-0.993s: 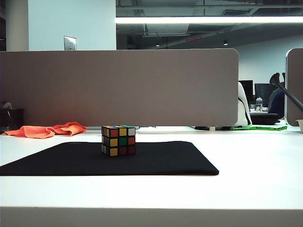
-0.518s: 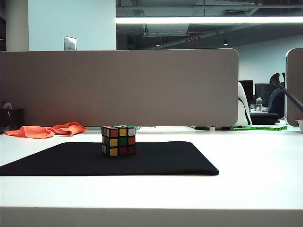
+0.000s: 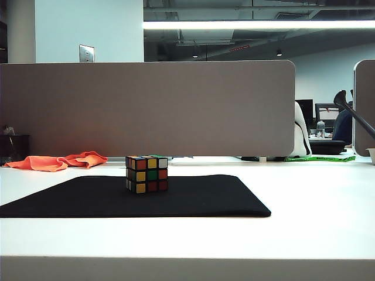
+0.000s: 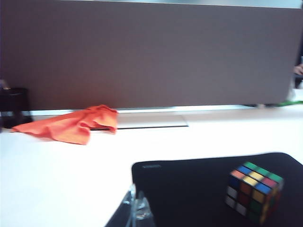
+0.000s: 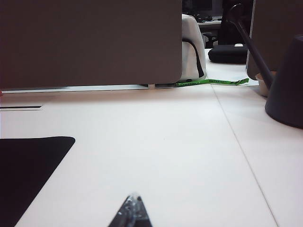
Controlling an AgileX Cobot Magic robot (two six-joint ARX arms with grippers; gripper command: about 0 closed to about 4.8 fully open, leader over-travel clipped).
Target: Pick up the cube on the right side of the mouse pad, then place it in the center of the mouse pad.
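A small puzzle cube (image 3: 146,174) with black edges and red, yellow, green, white and orange stickers stands on a large, thin, flat black mouse pad (image 3: 205,199) with rounded corners. In the exterior view the cube sits a little left of the frame's centre, on the pad and near its middle, upright and alone. The pad lies on a plain white tabletop (image 3: 304,228) that fills the lower half of the frame.

A crumpled orange cloth (image 3: 58,161) rests on the tabletop at the left, behind the pad and well apart from the cube. A grey partition panel (image 3: 146,108) spans the middle of the frame behind everything.

No arm shows in the exterior view. In the left wrist view, only the clear tip of the left pincer (image 4: 136,211) pokes in at the bottom edge, over the pad's left edge and apart from the cube (image 4: 254,191); too little of it shows to tell whether it is together or apart. In the right wrist view, the tip of the right pincer (image 5: 131,210) shows at the bottom edge above bare tabletop, its fingers together on nothing, with the pad's corner (image 5: 28,161) at the lower left.

Judging by the layout, the task looks finished: the cube rests free near the pad's centre, nothing is gripping it, and both pincers are clear of it.
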